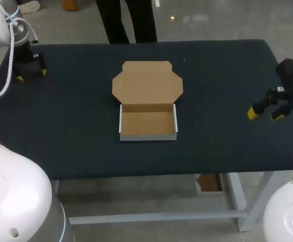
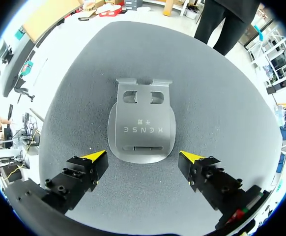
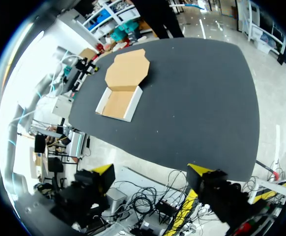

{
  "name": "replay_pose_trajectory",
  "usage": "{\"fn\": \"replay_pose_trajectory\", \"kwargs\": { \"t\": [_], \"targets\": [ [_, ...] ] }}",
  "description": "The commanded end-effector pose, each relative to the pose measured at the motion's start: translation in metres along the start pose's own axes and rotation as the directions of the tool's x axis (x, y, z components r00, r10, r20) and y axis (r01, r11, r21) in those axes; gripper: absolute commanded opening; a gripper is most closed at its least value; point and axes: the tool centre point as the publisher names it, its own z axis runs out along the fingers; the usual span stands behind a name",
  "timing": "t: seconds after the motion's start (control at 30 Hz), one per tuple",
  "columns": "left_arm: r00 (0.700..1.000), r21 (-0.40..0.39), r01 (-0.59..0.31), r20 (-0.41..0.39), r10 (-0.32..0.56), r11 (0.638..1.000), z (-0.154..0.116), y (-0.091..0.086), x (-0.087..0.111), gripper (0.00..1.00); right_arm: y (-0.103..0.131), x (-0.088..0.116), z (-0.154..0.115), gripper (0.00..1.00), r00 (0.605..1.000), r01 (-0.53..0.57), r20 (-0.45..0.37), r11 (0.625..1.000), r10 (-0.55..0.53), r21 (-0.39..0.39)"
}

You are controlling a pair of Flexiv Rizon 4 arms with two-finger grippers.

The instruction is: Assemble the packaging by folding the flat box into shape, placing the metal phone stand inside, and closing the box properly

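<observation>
Hovering far left of box (image 1: pixel 147 123), left gripper (image 2: pixel 143 157) has fingers wide apart, empty, either side of metal phone stand (image 2: pixel 141 129) lying flat on surface (image 1: pixel 227 75); likely lined up for pickup. Box formed, lid open to receive stand. Right gripper (image 1: pixel 265 114) far right of box, fingers apart, holding nothing.

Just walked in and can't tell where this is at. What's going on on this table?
A robot is boxing up a metal phone stand. The cardboard box sits mid-table, folded into a tray, empty, its lid open flat. The left gripper hangs open over the stand, which lies flat at the far left corner, ungripped. The right gripper is open and empty at the right edge.
</observation>
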Motion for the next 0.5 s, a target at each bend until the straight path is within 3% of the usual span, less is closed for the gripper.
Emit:
{"fn": "replay_pose_trajectory", "kwargs": {
  "t": [0.03, 0.5],
  "targets": [
    [1.000, -0.035, 0.002, 0.008, -0.002, 0.999, 0.008, -0.015, 0.003, 1.00, 0.000, 0.001, -0.002, 1.00, 1.000, 0.000, -0.001, 1.000, 0.000, 0.003],
    [1.000, -0.037, 0.013, 0.011, -0.012, 0.999, 0.011, -0.026, 0.006, 1.00, 0.000, 0.001, -0.002, 1.00, 1.000, 0.000, -0.001, 1.000, 0.000, 0.003]
  ]
}}
